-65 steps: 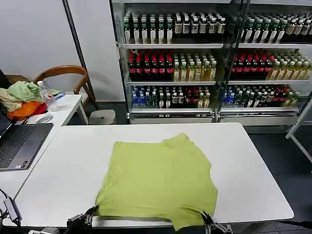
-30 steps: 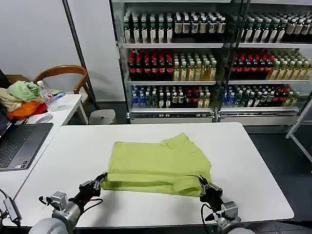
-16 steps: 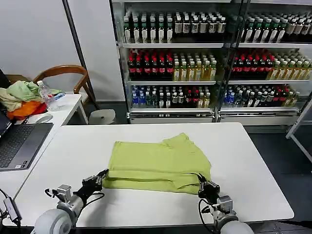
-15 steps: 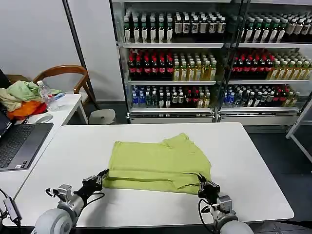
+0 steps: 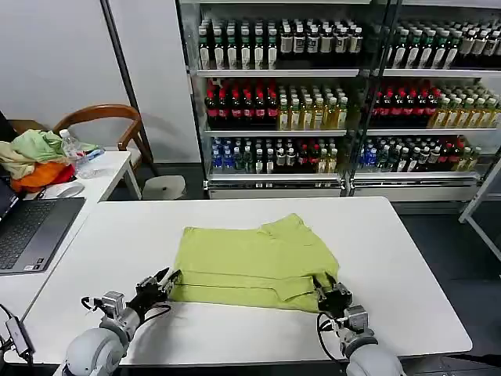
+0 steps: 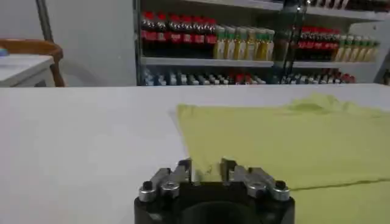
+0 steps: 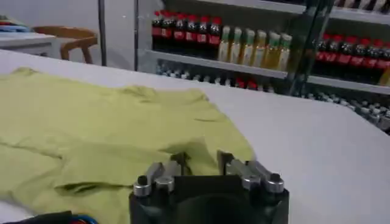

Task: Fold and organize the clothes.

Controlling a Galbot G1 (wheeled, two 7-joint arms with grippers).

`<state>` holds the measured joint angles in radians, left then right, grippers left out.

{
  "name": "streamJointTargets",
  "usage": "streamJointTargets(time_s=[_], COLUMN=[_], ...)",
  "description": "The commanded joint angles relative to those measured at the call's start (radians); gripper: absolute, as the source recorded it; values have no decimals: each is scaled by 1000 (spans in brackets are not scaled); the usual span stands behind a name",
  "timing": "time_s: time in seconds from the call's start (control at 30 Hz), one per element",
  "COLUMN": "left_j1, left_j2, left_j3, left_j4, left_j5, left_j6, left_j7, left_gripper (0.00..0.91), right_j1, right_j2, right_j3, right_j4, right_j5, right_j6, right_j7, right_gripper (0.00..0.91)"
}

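A lime-green T-shirt [image 5: 254,262] lies on the white worktop [image 5: 391,258], folded once so that its long axis runs across the robot from left to right. The doubled lower layer forms a straight fold line along the near side, and the collar points to the right and a bunched sleeve toward the far drink shelves [image 5: 329,94]. The left gripper [image 5: 167,280] sits low at the near left corner of the shirt, its jaws parted by a narrow gap with the folded edge between them; the left wrist view shows the same gripper [image 6: 207,172] resting against the cloth edge. The right gripper [image 5: 328,287] is at the near right corner, jaws likewise slightly apart around the folded cloth [image 7: 109,146], as its wrist view [image 7: 202,163] shows.
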<state>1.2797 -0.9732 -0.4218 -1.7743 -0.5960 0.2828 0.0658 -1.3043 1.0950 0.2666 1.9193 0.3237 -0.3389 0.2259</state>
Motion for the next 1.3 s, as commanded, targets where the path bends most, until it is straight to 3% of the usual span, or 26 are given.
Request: streamJointTargets(time_s=[0.03,0.17,0.4,0.67,0.7,0.73,0.77,0.8,0.83,0.87,0.9,1.3], left_j1=[154,192,165,108,104,102,102,103,102,101,102,99], left_j2=[-15,-35,-51,-64,-66,-68,-68,-68,-69,-70,-70,-83], left_j3=[-16,5,9,24,27,30,30,31,30,30,30,42], left_j4=[-194,-251,-212,-160,-156,-155,-155,-156,-154,-154,-154,-144], left_j5=[-47,-39,-44,-55,-55,-55,-55,-54,-55,-56,-58,-46], left_j6=[-32,116,166,164,163,163,165,166,162,160,160,167], left_j7=[-68,-177,-260,-263,-265,-265,-263,-264,-268,-268,-269,-244], left_gripper=[907,907,907,907,907,907,907,907,464,191,50,50], right_j1=[-108,-189,-229,-218,-217,-215,-213,-211,-208,-207,-205,-196], right_j2=[-6,1,3,17,20,23,24,25,26,26,26,27], right_j3=[52,59,72,58,54,52,51,51,49,48,45,37], right_j4=[113,154,131,103,106,107,107,107,104,101,96,81], right_j5=[3,-12,-23,-22,-19,-17,-17,-16,-13,-12,-11,9], right_j6=[-13,-10,-21,-23,-22,-21,-21,-22,-22,-23,-23,-27], right_j7=[14,21,20,21,22,22,22,23,24,23,22,28], right_gripper=[907,907,907,907,806,363,111,111,0,0,0,0])
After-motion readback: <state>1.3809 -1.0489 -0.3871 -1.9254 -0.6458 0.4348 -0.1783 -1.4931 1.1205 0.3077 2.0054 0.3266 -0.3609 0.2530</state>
